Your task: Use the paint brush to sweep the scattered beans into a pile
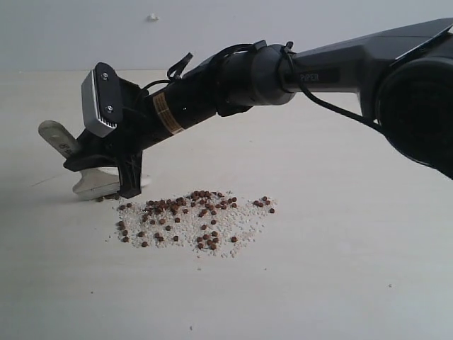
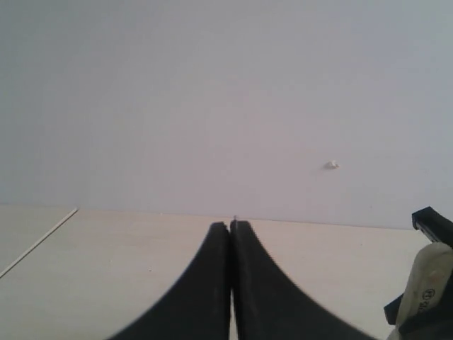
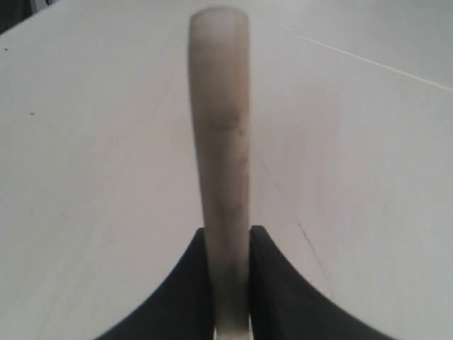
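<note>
My right gripper (image 1: 106, 161) reaches across to the left of the exterior view and is shut on the paint brush (image 1: 95, 185). Its pale handle (image 3: 221, 106) sticks out past the black fingers (image 3: 272, 283). The silver ferrule sits low over the table, with whitish bristles (image 1: 145, 181) at the left edge of the pile (image 1: 191, 221). The pile is a flat spread of brown beans (image 1: 173, 205) mixed with off-white grains. My left gripper (image 2: 231, 225) is shut with nothing in it and points at the wall; the exterior view does not show it.
The pale table (image 1: 340, 241) stretches around the pile. The right arm's dark body (image 1: 396, 71) fills the upper right. A small white speck (image 1: 152, 17) marks the back wall. The brush handle's end (image 2: 425, 283) shows at the edge of the left wrist view.
</note>
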Controlling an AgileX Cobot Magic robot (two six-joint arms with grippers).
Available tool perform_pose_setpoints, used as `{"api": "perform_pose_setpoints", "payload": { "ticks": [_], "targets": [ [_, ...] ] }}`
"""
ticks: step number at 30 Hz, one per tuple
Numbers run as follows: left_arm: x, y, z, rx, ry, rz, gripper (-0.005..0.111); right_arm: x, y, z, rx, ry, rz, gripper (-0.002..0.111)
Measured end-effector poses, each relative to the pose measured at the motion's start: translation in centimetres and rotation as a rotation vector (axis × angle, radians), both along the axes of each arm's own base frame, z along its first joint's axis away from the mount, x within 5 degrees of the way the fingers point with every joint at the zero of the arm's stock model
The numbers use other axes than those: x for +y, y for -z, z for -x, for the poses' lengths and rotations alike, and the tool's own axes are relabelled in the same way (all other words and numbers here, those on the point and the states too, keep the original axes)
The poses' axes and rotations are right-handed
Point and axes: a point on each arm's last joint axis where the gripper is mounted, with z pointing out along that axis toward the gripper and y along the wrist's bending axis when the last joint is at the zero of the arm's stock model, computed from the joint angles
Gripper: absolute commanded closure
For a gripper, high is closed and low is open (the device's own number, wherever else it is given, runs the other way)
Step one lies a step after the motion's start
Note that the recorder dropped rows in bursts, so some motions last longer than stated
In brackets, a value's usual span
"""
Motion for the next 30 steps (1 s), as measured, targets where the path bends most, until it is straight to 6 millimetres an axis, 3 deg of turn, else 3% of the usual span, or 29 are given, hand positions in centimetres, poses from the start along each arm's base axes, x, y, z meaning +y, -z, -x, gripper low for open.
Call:
{"api": "perform_pose_setpoints", "payload": {
  "ticks": [5,13,19,22,26,30],
  "targets": [
    [0.0,0.0,0.0,0.000,0.000,0.000,0.107,-0.1,-0.4,0.5,0.110,-0.009,-0.002,0.108],
    [0.0,0.0,0.0,0.000,0.000,0.000,0.107,-0.7,-1.8,1.4,0.134,-0.010,0.008,0.108],
    [0.0,0.0,0.0,0.000,0.000,0.000,0.107,-1.2,-5.9,1.4,0.042,0.049,-0.019,0.108],
    [0.0,0.0,0.0,0.000,0.000,0.000,0.107,-1.6,-9.1,1.0,0.038,0.177,-0.042,0.108],
    [0.0,0.0,0.0,0.000,0.000,0.000,0.107,-2.1,-12.9,0.5,0.181,0.475,-0.099,0.108],
    [0.0,0.0,0.0,0.000,0.000,0.000,0.107,-1.6,-13.5,0.4,0.462,0.829,-0.194,0.108]
  ]
}}
